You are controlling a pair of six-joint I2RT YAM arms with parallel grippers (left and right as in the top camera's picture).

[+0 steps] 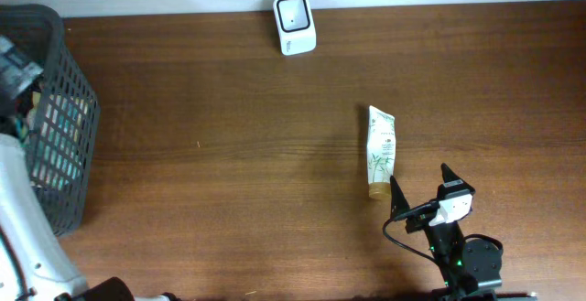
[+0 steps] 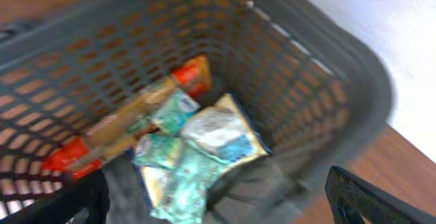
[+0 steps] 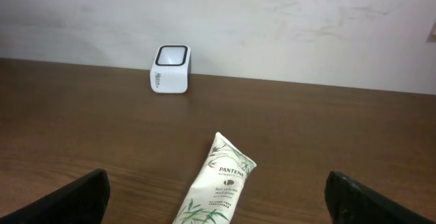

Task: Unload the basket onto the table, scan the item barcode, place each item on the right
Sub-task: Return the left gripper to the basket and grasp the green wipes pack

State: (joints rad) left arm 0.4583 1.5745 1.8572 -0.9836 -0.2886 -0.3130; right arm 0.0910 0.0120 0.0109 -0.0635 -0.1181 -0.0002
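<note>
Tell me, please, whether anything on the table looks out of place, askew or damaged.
Nothing looks damaged or spilled. The one oddity is the Pantene tube, lying flat on the table, apart from the basket where the other packets are piled. The scanner stands upright.

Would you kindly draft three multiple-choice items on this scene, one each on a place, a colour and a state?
1. Where does the tube lie? A. in a drawer B. on the table, near the right claw C. on a shelf
2. What colour is the scanner? A. white B. red C. green
3. How is the right claw? A. shut on the tube B. open and empty C. shut and empty
Answers: B, it lies on wood before the claw; A, its casing is white; B, fingers apart, nothing gripped.
</note>
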